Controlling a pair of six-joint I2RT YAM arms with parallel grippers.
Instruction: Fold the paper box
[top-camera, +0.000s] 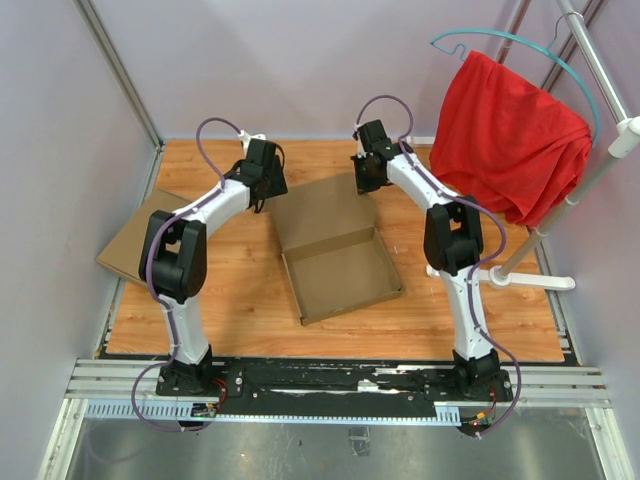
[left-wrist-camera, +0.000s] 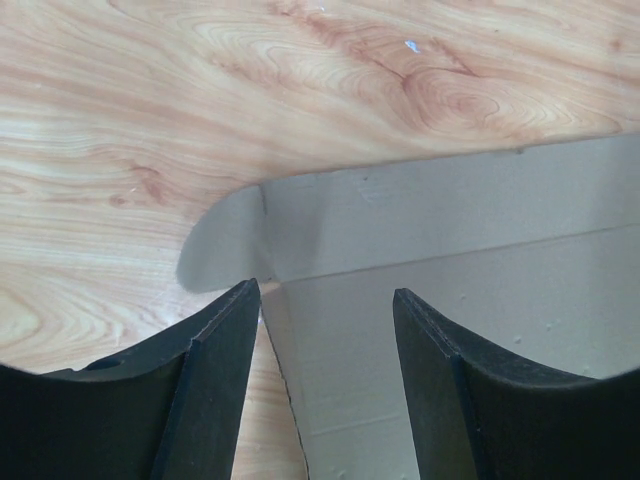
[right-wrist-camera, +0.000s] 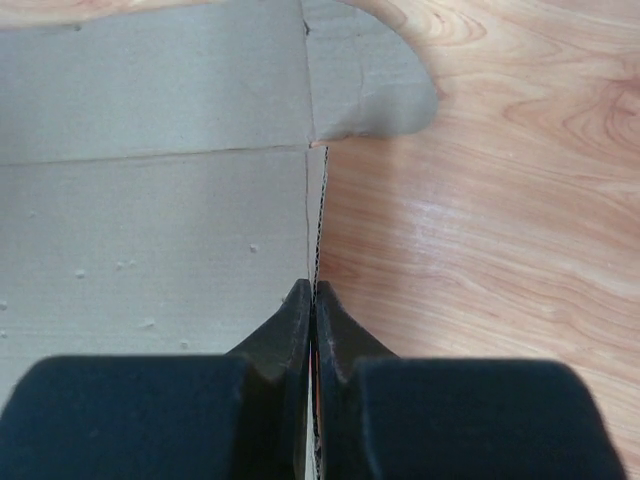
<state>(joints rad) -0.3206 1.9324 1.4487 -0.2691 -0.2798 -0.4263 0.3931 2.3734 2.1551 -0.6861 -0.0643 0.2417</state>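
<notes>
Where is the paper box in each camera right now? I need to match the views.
Top external: paper box at table centre, open tray toward the near edge, lid beyond it.
Left wrist: paper box fills the lower right, a rounded tab pointing left.
Right wrist: paper box fills the left, another rounded tab at top centre.
Shared landmark: the wooden tabletop around it.
</notes>
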